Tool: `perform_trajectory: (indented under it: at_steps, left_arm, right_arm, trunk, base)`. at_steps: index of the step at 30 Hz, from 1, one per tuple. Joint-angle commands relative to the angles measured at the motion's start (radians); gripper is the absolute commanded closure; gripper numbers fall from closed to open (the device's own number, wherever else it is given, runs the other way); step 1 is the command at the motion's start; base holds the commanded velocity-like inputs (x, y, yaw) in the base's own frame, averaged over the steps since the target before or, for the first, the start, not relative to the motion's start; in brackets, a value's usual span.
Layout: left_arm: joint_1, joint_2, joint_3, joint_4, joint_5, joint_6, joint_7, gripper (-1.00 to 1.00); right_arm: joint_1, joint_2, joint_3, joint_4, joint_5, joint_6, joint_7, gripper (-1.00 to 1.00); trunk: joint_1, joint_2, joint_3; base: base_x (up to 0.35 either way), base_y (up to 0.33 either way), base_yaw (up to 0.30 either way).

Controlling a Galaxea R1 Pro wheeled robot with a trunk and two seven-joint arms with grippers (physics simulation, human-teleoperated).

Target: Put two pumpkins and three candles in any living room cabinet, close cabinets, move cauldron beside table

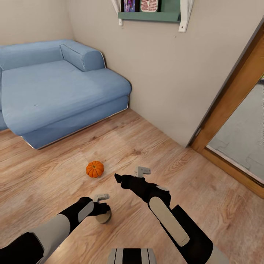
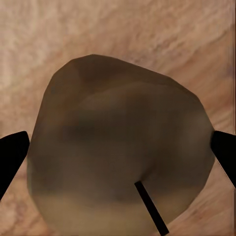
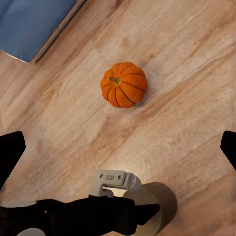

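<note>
Left gripper (image 1: 103,213) pinches grey-brown candle (image 1: 103,217) over wood floor (image 1: 154,154), fingers (image 2: 12,155) pressed on both sides. Right gripper (image 1: 118,178) at 12 o'clock of it, fingers spread, nothing between. Pumpkin (image 1: 95,169) on floor at 10 o'clock from right gripper, near blue sofa (image 1: 55,88).

Matt ribbed pumpkin (image 1: 95,169) – dull candle (image 2: 118,147) – on grained wood floor (image 1: 146,146).

Left gripper (image 1: 103,214) points down (jaws closed on something), right gripper (image 1: 118,179) reaches forward, jaws spread.
</note>
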Motion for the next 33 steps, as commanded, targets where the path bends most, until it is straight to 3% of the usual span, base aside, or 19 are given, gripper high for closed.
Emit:
perform_trajectory:
  at_steps: [1, 33]
  left_arm:
    - [0.0, 0.001, -0.008, -0.003, 0.01, 0.003, 0.008, 1.0]
    - [0.0, 0.003, -0.007, -0.01, 0.011, -0.009, 0.014, 1.0]
  right_arm:
    - [-0.001, 0.0, 0.001, -0.001, -0.009, 0.001, -0.01, -1.0]
    - [-0.001, 0.0, 0.001, -0.001, -0.009, 0.001, -0.009, -1.0]
  trunk:
    - [-0.001, 0.0, 0.003]
    - [-0.015, 0.007, 0.127]
  base:
    - [0.0, 0.0, 0.0]
    - [-0.09, 0.0, 0.0]
